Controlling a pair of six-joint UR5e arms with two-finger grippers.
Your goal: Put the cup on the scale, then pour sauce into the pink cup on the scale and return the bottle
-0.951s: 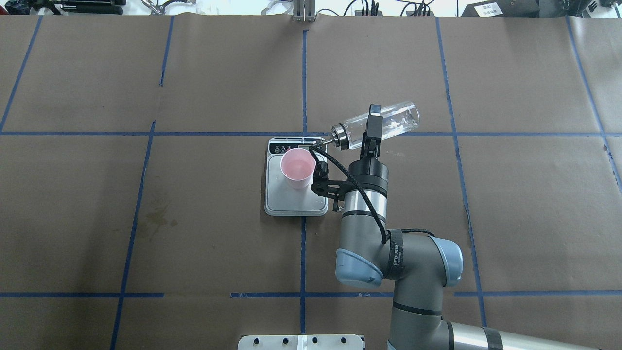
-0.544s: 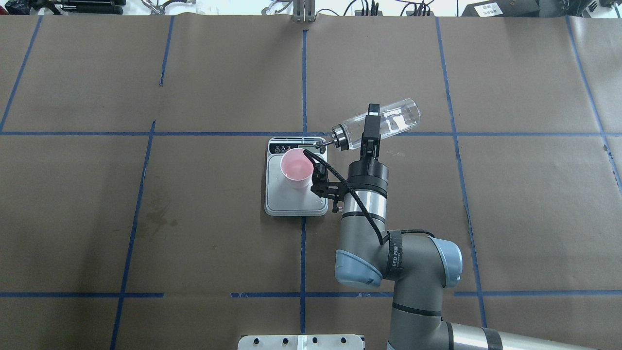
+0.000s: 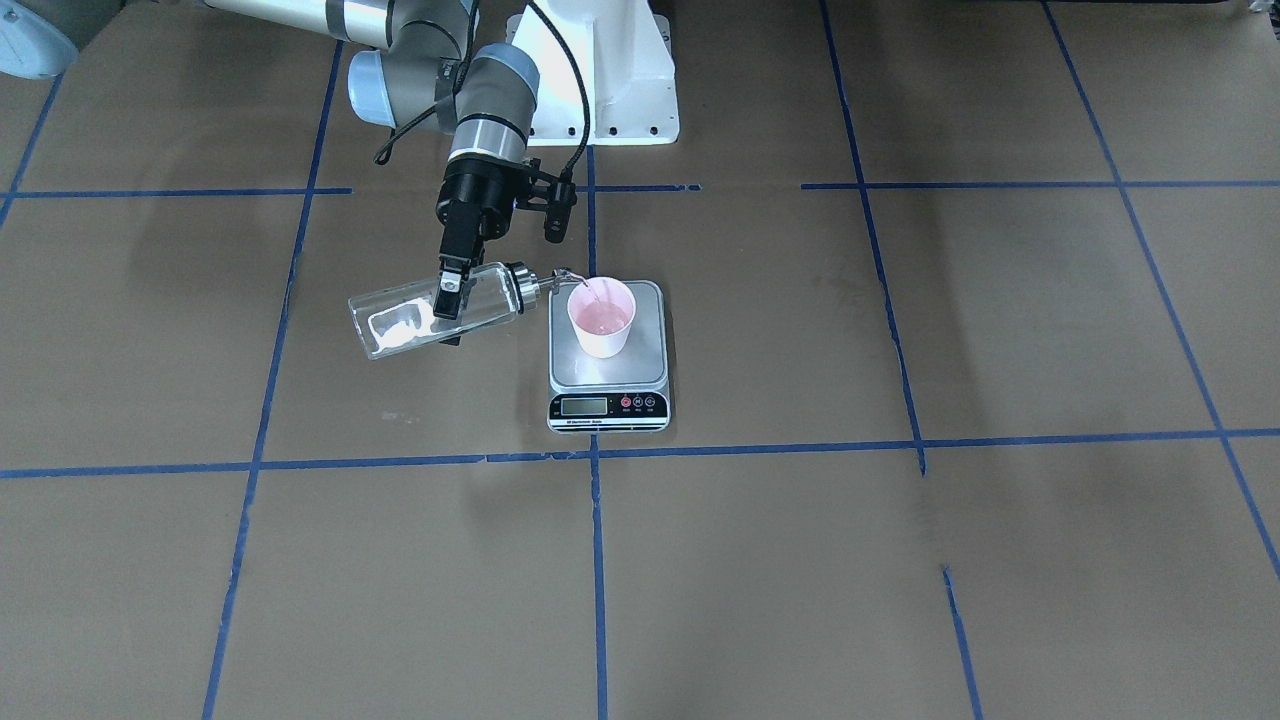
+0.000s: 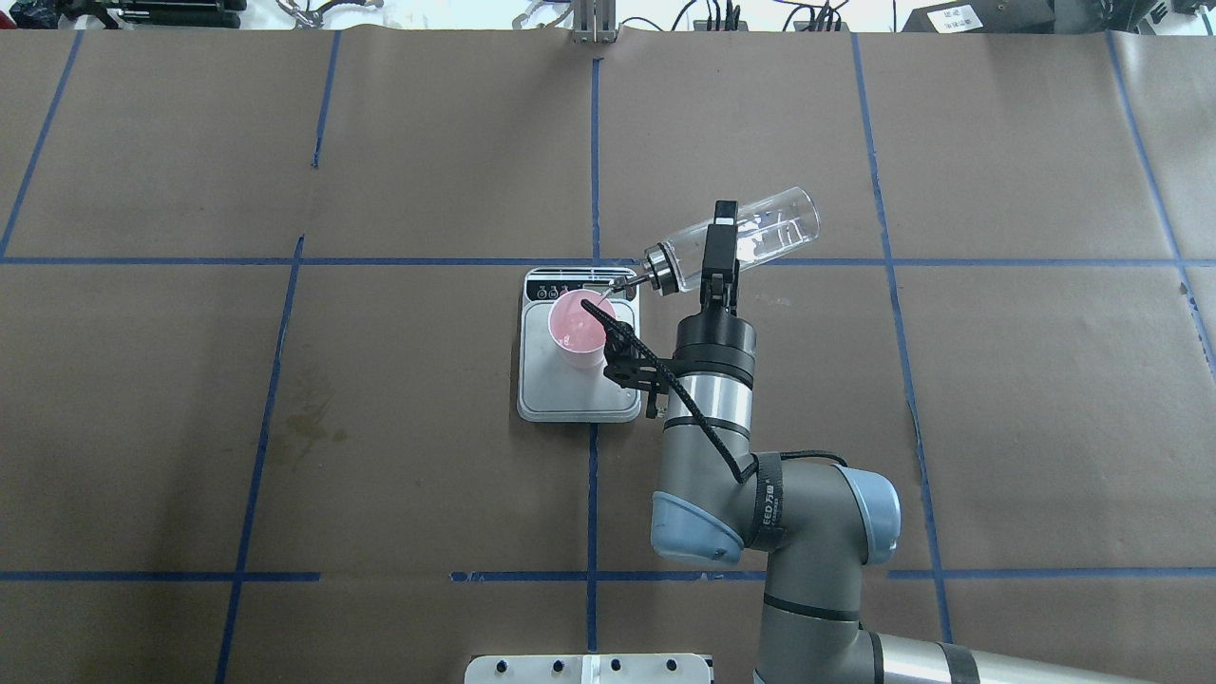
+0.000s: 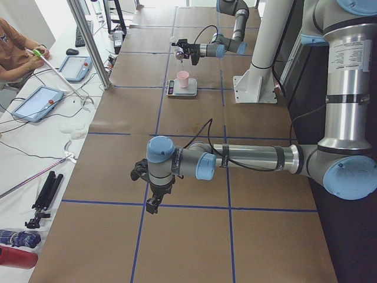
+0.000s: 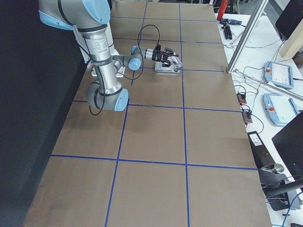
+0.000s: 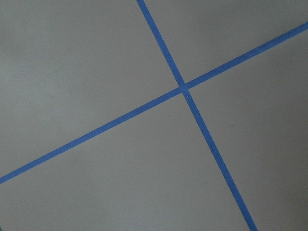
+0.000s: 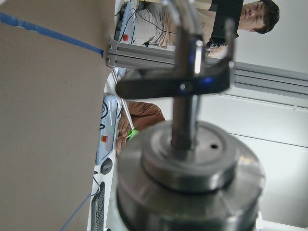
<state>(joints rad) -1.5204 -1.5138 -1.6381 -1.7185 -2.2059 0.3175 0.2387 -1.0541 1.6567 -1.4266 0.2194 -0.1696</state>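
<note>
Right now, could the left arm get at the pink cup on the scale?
Probably, from its own side: the left hand hangs over bare table away from the scale, with nothing between. The right hand holds the bottle tilted, spout at the cup's rim, blocking that side.

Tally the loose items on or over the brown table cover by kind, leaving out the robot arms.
cup: 1
scale: 1
bottle: 1
Total: 3
</note>
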